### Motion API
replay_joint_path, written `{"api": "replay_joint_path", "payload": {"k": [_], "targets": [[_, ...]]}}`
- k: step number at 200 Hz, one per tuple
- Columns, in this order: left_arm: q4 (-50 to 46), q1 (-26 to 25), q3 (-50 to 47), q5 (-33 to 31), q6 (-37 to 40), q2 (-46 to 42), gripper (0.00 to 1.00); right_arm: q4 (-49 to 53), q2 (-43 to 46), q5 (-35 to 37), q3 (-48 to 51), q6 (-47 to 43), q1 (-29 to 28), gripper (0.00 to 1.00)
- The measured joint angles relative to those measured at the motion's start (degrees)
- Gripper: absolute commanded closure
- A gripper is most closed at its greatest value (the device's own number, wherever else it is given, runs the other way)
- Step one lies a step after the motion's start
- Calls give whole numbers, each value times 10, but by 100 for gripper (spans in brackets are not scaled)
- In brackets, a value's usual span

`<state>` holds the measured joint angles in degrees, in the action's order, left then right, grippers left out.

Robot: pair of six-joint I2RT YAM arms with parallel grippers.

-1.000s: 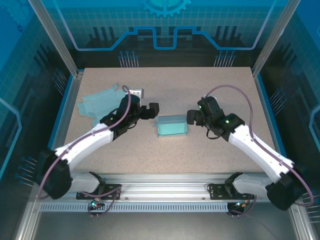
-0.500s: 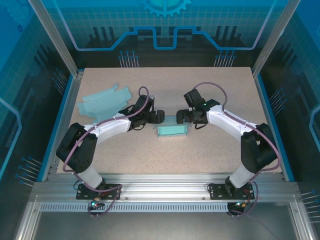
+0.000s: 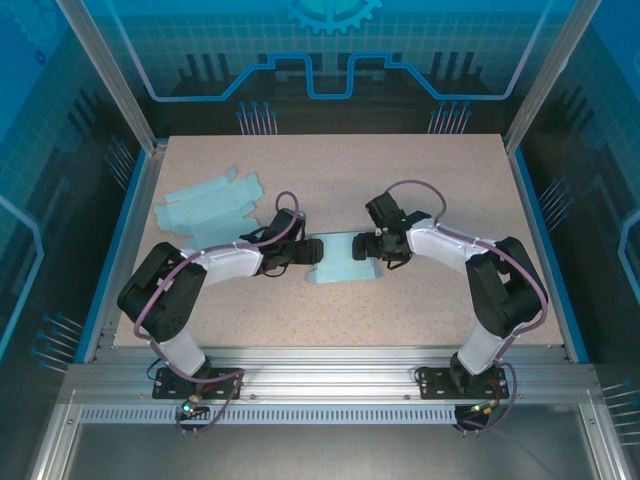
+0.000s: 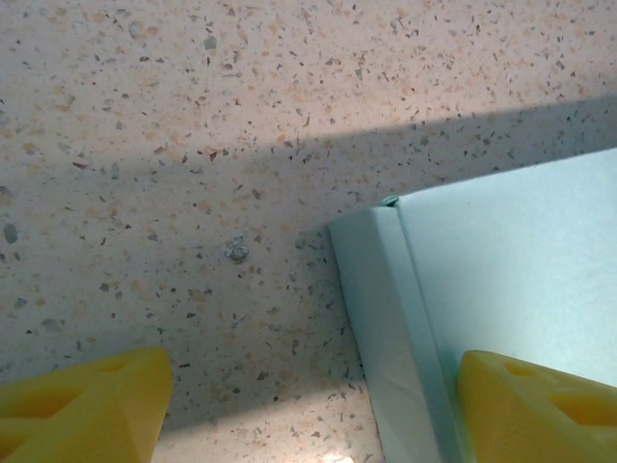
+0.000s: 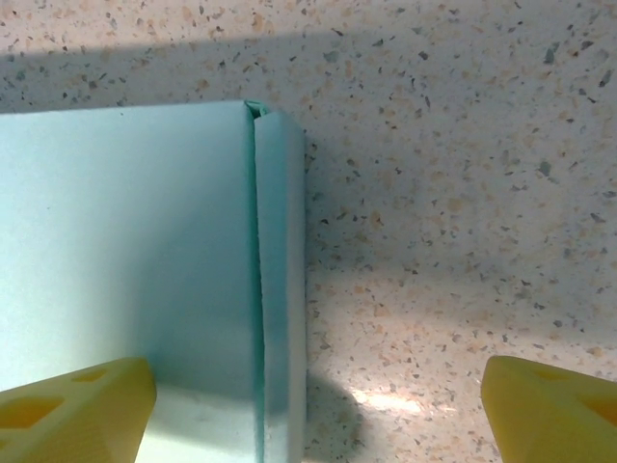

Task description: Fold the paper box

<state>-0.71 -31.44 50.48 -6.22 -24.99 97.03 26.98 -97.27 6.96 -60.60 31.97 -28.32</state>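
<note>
Left gripper, top view: low at the left end of the paper box. Right gripper at its right end. Box lies mid-counter; flat paper blanks lie far left.
Left wrist view: left gripper open, one finger over the box, the other over bare counter.
Right wrist view: right gripper likewise open, straddling the box's right edge.
</note>
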Motion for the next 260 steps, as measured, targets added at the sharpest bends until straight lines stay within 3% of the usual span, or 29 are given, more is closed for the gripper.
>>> {"api": "replay_joint_path", "payload": {"k": [71,128,155,215,260], "targets": [[17,1,-18,7,-8,-13,26,-17,19,-6,20,3,-2,13],[11,1,-17,38,-16,-45,30,-26,106,-16,62,-1,-5,5],[11,3,-2,46,-19,-26,38,-57,134,-45,98,3,4,0],[26,23,-3,71,-28,3,52,-155,129,-163,189,32,59,1],[56,37,-12,94,-42,5,72,-241,84,-235,191,58,65,2]]}}
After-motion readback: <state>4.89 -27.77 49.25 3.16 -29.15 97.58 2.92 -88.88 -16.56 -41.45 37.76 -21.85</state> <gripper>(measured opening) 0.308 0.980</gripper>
